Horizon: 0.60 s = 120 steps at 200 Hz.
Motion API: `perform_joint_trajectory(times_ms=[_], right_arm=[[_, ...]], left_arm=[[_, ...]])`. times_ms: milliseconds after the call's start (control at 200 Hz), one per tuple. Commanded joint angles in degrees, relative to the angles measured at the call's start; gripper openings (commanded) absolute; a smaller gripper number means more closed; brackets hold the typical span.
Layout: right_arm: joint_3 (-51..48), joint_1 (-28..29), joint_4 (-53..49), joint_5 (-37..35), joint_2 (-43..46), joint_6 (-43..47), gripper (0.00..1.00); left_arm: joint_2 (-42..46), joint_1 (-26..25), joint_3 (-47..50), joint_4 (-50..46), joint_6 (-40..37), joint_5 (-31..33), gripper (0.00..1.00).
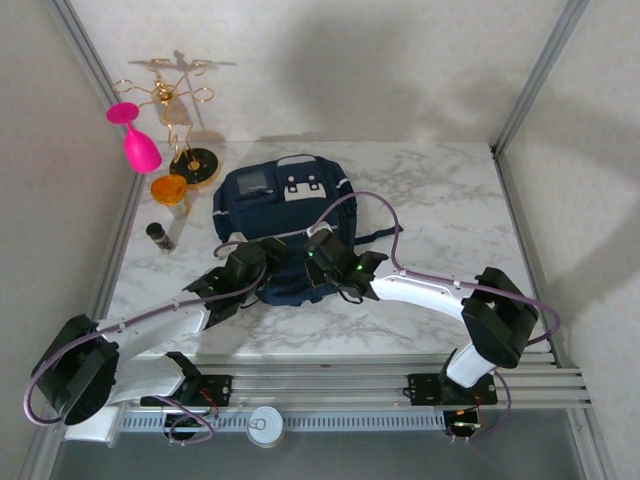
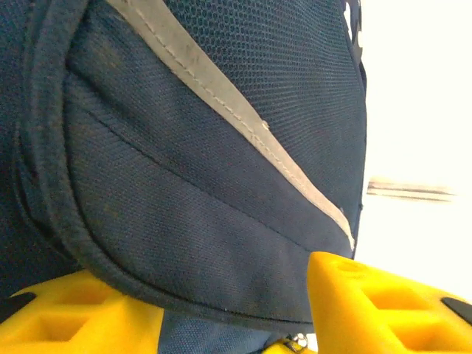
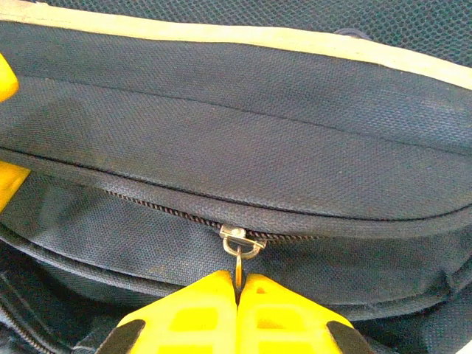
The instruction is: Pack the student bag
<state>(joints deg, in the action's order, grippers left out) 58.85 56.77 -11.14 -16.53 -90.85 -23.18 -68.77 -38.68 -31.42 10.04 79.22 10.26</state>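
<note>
The student bag, navy blue with pale grey trim, lies flat in the middle of the marble table. My right gripper is at its near edge. In the right wrist view that gripper is shut on the metal zipper pull of a closed dark zip. My left gripper is at the bag's near left corner. In the left wrist view its yellow fingers stand apart, with a rounded, piped edge of the bag lying between them, unpinched.
At the back left stand a pink goblet, a gold wire rack, an orange-topped jar and a small dark cylinder. A round tin sits on the front rail. Bare marble lies to the bag's right.
</note>
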Motion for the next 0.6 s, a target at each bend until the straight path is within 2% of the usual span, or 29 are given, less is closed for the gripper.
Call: perform_joint_trajectory(times_ms=[0,210,310,456,596], right_arm=[[-0.45,0.58,-0.29,-3.12,0.44,0.01,0.0],[-1.12,-0.08,-2.48,-6.1,2.75,-0.59,0.0],[-2.09,-1.68,-4.64,-8.75,3.93,-0.52,0.0],[-4.81,-4.78,-3.47,-6.12,6.27,1.31,0.0],[-4.52,-9.09,-2.94,-5.91,4.83,1.78,0.0]], left_arm=[[-1.65,-0.32,-2.51,-1.1,5.15,10.15,0.4],[2.37,0.35,-1.48,-9.21,3.67,17.38,0.0],[6.83,3.58,-0.54,-13.21,-1.21,16.41,0.0],[12.22,11.88,1.86,-14.98,-13.87,7.24,0.0],[12.43,19.52,1.33,-19.68,-22.55,0.73,0.0]])
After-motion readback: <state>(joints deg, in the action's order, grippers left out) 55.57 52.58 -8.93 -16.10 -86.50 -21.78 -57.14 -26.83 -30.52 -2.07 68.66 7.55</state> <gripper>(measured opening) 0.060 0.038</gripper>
